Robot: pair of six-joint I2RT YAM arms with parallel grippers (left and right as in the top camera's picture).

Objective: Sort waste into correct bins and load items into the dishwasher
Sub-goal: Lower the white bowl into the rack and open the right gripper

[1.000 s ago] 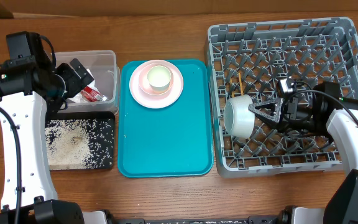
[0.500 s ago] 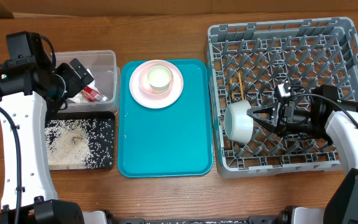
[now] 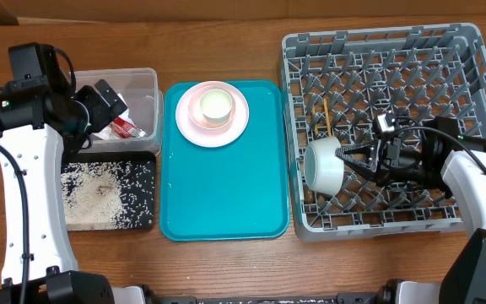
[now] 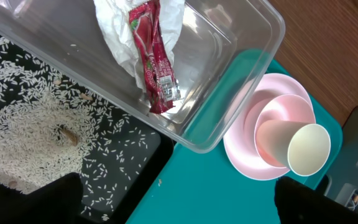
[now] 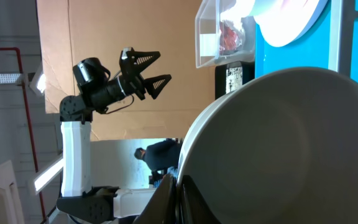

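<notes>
In the grey dishwasher rack (image 3: 378,38) a white bowl (image 3: 323,166) stands on its edge near the front left, and my right gripper (image 3: 348,157) is shut on its rim. The right wrist view shows the fingers (image 5: 180,196) pinching that bowl (image 5: 278,143). Thin chopsticks (image 3: 326,114) lie in the rack behind it. My left gripper (image 3: 108,100) hangs open and empty over the clear tub (image 3: 148,89), which holds a crumpled napkin (image 4: 114,25) and a red sauce packet (image 4: 154,59). Rice (image 3: 99,190) covers the black tray (image 3: 150,215). A pink plate (image 3: 213,127) carries a small cup (image 3: 214,105).
The teal tray (image 3: 226,186) lies between the bins and the rack, with the plate at its far end. Upright pegs fill the rack floor around the bowl. Bare wooden table (image 3: 226,34) runs along the back.
My right gripper has shifted the bowl slightly toward the rack's front edge, and is still moving slowly. The left arm has not moved.
</notes>
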